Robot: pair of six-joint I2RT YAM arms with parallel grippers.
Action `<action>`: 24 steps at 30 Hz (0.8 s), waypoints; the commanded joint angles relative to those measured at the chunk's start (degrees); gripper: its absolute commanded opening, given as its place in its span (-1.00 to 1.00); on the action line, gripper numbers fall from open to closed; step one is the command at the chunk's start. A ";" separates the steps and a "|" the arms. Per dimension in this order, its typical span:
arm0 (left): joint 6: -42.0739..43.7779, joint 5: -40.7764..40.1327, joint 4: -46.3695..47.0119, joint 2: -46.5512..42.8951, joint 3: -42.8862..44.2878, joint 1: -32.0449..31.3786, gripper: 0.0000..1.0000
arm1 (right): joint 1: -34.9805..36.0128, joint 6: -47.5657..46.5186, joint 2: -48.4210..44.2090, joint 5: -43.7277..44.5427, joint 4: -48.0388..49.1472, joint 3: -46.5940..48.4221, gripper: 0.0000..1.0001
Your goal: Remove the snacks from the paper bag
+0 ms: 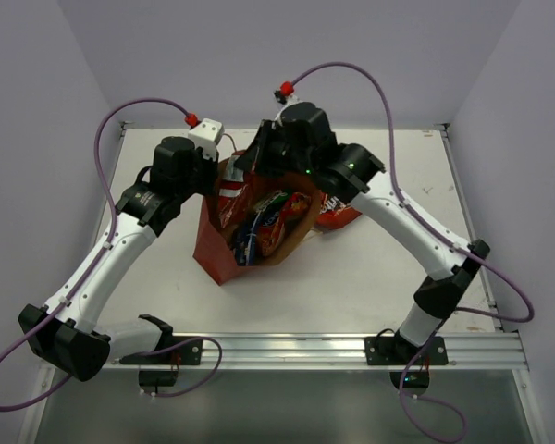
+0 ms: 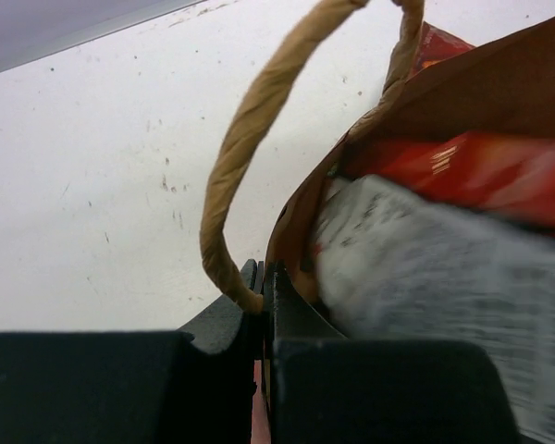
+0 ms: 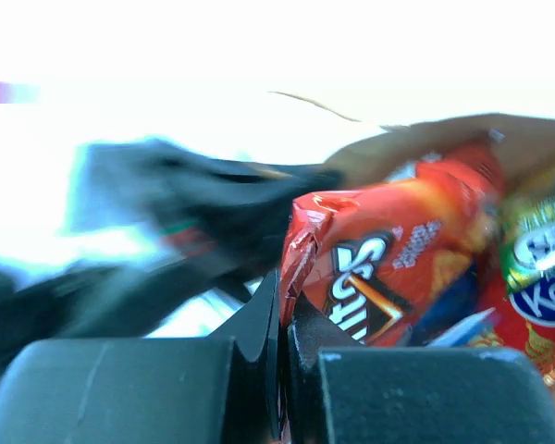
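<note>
1. Several crinkly foil snacks (image 1: pixel 266 227) sit packed in the open mouth of the tall red-brown paper bag (image 1: pixel 215 257). One more red chip bag (image 1: pixel 340 218) lies on the table just beside the paper bag's right side, partly under the right arm (image 1: pixel 416 231).
2. The paper bag stands upright near the middle of the white table (image 1: pixel 370 277), with its tan cord handle (image 2: pixel 250 139) arching up.
3. The right gripper (image 3: pixel 282 301) is at the bag's mouth, jaws pinched tight on the crimped corner of a red-orange foil chip bag (image 3: pixel 379 268). A green-yellow bag (image 3: pixel 536 236) lies just beside that one.
4. The left gripper (image 2: pixel 262 282) is closed on the paper bag's rim at the foot of the cord handle.
</note>
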 commanded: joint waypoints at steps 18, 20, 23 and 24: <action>-0.45 -3.93 3.78 -1.86 0.86 0.41 -1.00 | -25.55 -6.66 -32.11 5.72 1.40 -8.00 -1.00; -0.45 -3.84 3.69 -1.69 0.95 0.41 -1.00 | -31.51 -6.31 -31.85 4.06 1.48 -11.59 -1.00; -0.54 -3.49 3.34 -1.42 1.03 0.41 -1.00 | -38.37 -5.69 -28.96 0.80 2.18 -15.02 -1.00; -0.62 -3.57 3.25 -1.33 1.03 0.41 -1.00 | -39.79 -5.69 -27.82 -1.46 2.80 -15.74 -1.00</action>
